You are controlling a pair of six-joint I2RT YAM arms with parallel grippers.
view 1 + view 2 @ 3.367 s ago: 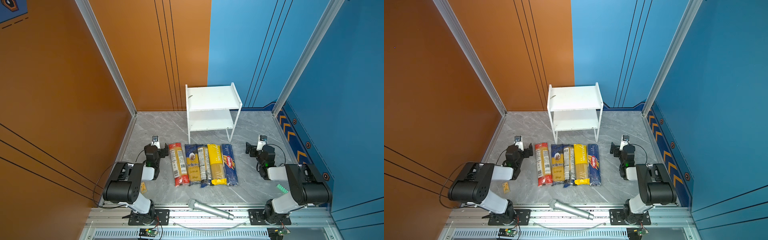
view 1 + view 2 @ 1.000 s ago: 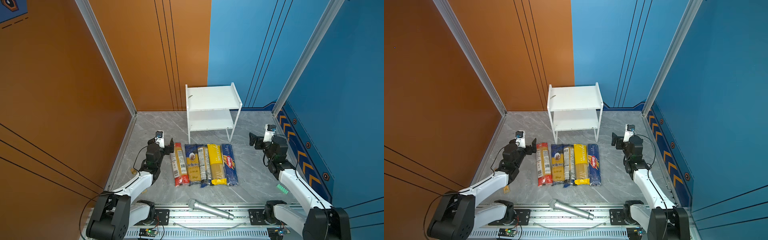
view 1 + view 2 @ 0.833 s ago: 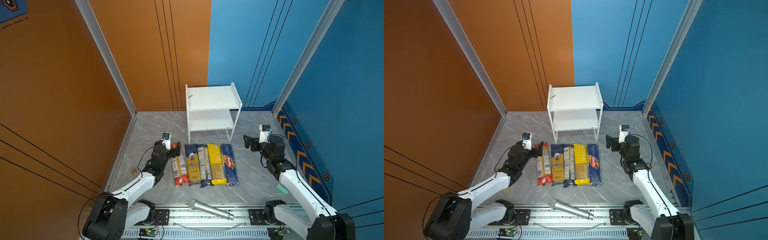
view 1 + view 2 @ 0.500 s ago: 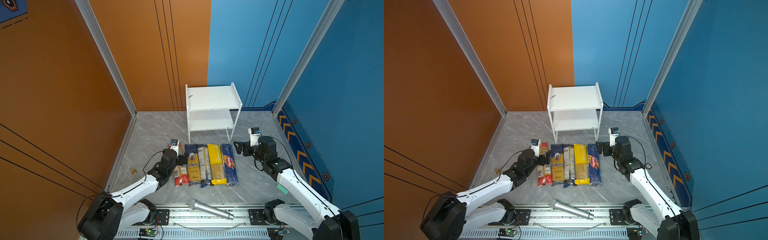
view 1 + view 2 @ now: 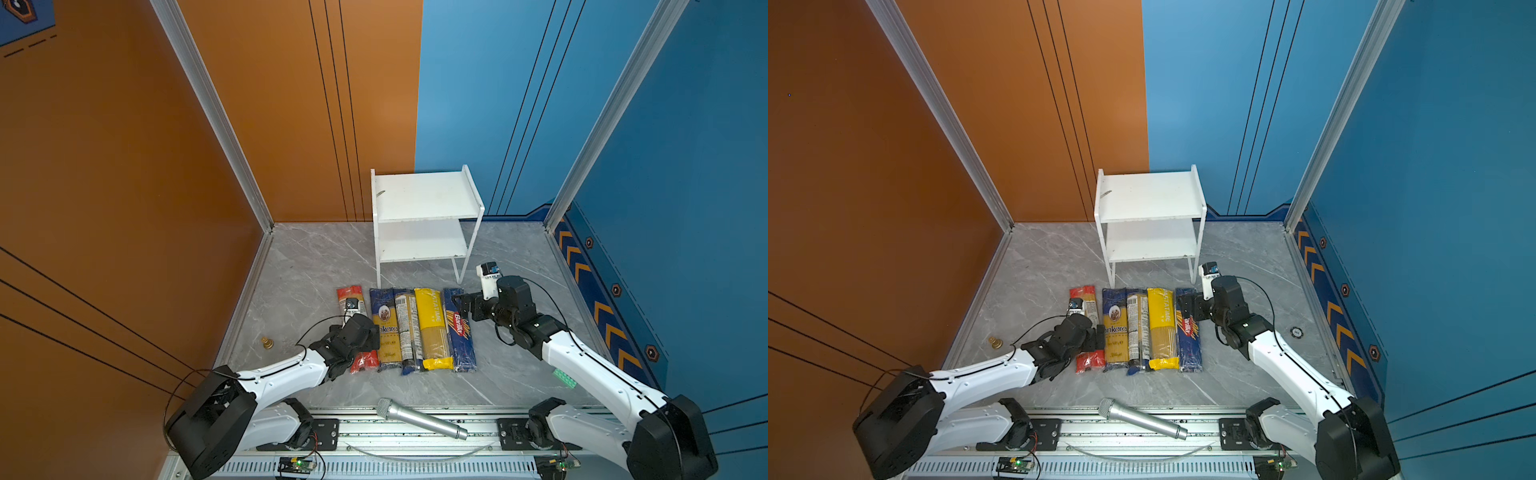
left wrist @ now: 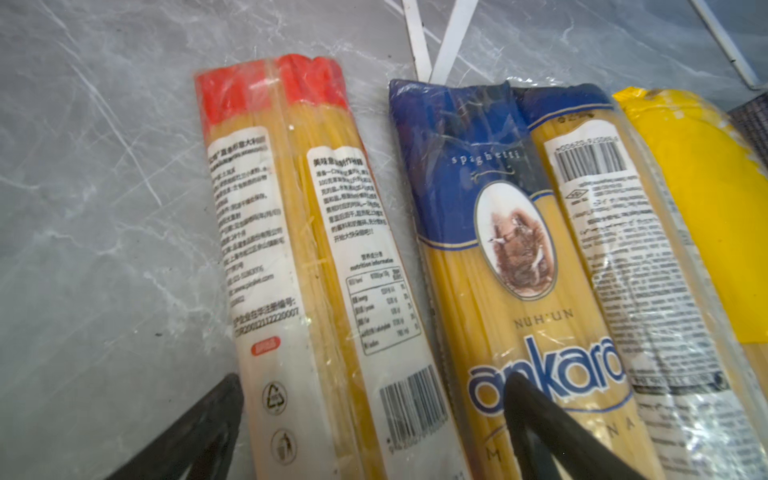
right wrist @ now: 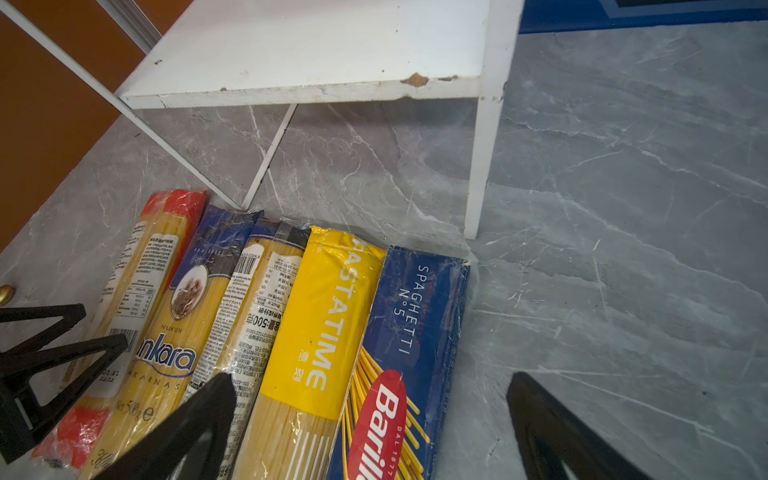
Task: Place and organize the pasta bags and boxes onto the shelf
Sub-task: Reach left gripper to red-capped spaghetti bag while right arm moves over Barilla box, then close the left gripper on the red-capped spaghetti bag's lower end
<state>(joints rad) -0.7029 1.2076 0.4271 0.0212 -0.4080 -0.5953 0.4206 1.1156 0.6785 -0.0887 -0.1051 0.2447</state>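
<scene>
Five pasta packs lie side by side on the grey floor in front of the white shelf [image 5: 424, 195]: a red-ended bag [image 5: 348, 296], an ankara bag [image 5: 384, 328], a dark navy bag [image 5: 407, 328], a yellow bag [image 5: 432, 328] and a blue Barilla box [image 5: 459, 332]. My left gripper [image 6: 372, 378] is open low over the red-ended bag [image 6: 316, 257], one finger beside it, the other over the ankara bag [image 6: 490, 232]. My right gripper [image 7: 370, 376] hangs open above the Barilla box [image 7: 411, 332] and yellow bag [image 7: 328, 316]. Both shelf boards are bare.
A silver microphone [image 5: 419, 419] lies on the front rail. A small brass piece [image 5: 267, 343] sits by the orange left wall, and a green block [image 5: 565, 378] lies under the right arm. The shelf's thin legs [image 7: 478, 166] stand just behind the packs.
Both arms have swung in from the sides to the row of packs. The left gripper came over the red-ended bag, the right one to the Barilla box. Both stayed open.
</scene>
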